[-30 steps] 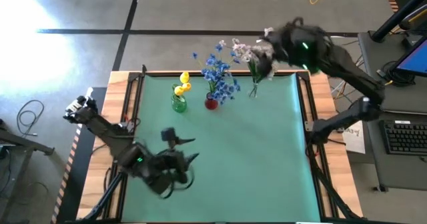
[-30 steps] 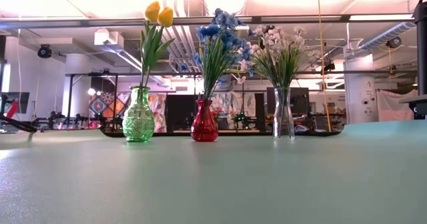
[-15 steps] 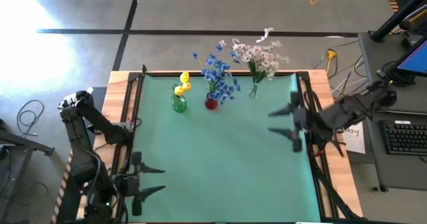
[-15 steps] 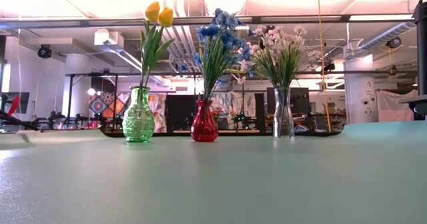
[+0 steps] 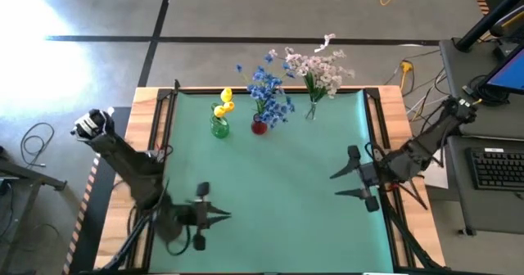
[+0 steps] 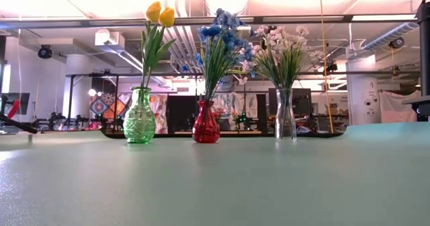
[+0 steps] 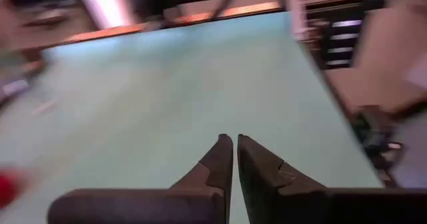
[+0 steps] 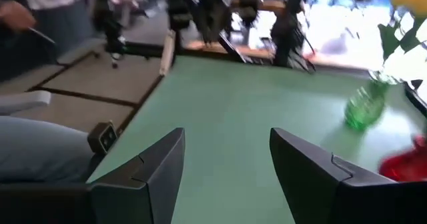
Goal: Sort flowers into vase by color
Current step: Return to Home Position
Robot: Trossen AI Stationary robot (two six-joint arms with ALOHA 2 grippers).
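Green matte mat (image 5: pixel 278 226) lies smooth across the table, framed in pale wood. Compared with half a second ago, my left gripper (image 5: pixel 219 216) has moved from over the mat's near left edge to a spot farther right over the mat. Its dark, tapered fingers (image 7: pixel 217 161) are pressed almost together, with nothing between them. The right gripper (image 5: pixel 337 184) has slid a little nearer along the right side, its blunt fingers (image 8: pixel 160 159) spread wide and empty.

The vases along the far edge have not shifted. The bulbous, ribbed green vase (image 6: pixel 139 116) holds the yellow flowers (image 6: pixel 160 13). The glossy, round-bellied red vase (image 6: pixel 205 124) holds the clustered blue flowers (image 6: pixel 222 31). The slim transparent vase (image 6: pixel 285 115) holds the frothy white flowers (image 6: pixel 279 41).
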